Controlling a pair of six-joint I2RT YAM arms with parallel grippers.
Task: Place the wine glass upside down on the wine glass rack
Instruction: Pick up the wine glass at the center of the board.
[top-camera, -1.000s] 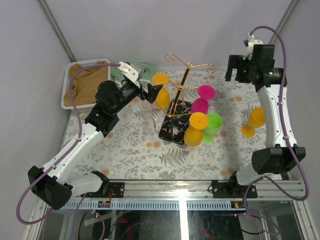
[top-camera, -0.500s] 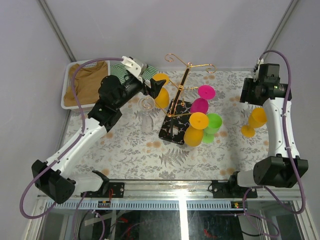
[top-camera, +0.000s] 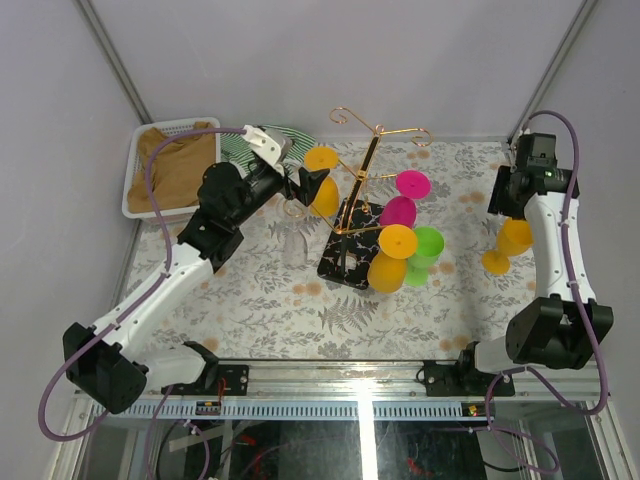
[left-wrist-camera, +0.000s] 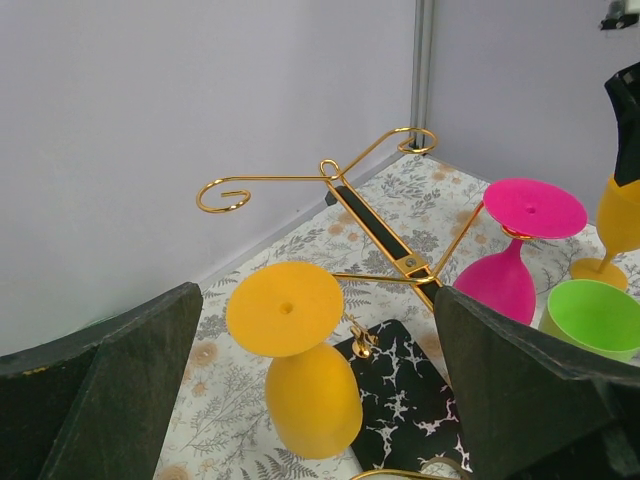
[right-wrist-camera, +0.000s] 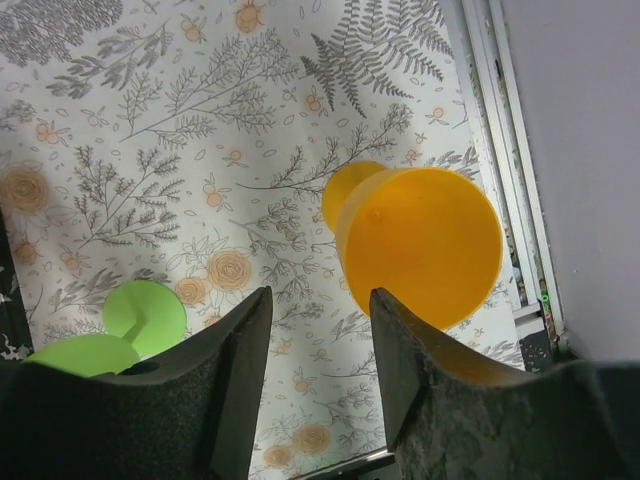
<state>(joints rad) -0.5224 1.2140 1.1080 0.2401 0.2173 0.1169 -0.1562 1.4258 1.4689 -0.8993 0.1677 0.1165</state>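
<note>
orange wine glass (right-wrist-camera: 415, 245) stands upright below the right gripper (right-wrist-camera: 320, 296), just right of its half-open, empty jaws; left gripper (left-wrist-camera: 318, 295), wide open at the wine glass rack (left-wrist-camera: 372, 218), is farther off

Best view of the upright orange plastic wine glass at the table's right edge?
Right wrist: the upright orange plastic wine glass sits close, seen from above, bowl and foot clear. Top external shows it small, partly behind the right arm. Left wrist catches only a cropped sliver.
</note>
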